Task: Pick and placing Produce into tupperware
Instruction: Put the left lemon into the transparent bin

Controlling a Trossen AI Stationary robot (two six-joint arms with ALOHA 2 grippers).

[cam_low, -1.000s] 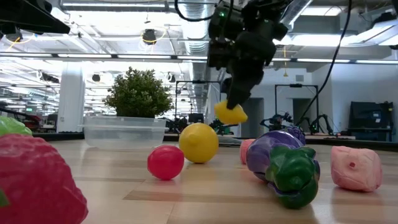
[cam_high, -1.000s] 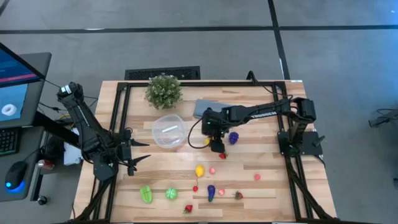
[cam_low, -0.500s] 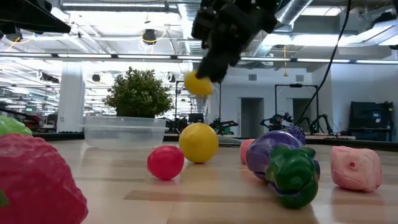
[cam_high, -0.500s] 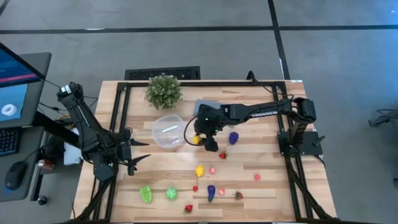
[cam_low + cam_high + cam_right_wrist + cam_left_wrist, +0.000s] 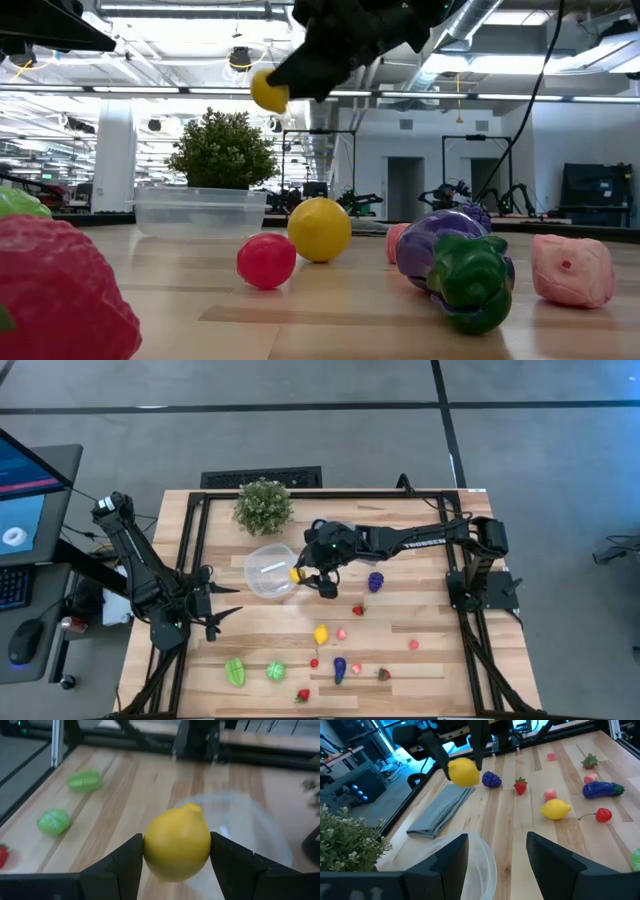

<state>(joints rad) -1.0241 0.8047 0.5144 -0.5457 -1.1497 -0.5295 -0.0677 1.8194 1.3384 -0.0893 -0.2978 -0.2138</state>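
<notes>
One lemon (image 5: 177, 842) in the air, pinched by your right gripper (image 5: 306, 572) just beside the tub (image 5: 270, 571) rim, not yet over the middle.
Release there and it could clip the thin wall, bounce out, or tip the light tub. Your left gripper (image 5: 214, 610) sat parked near the table's left edge, jaws spread and empty. Other fruit (image 5: 321, 634) lay on the table (image 5: 420, 610), well apart from the tub.
</notes>
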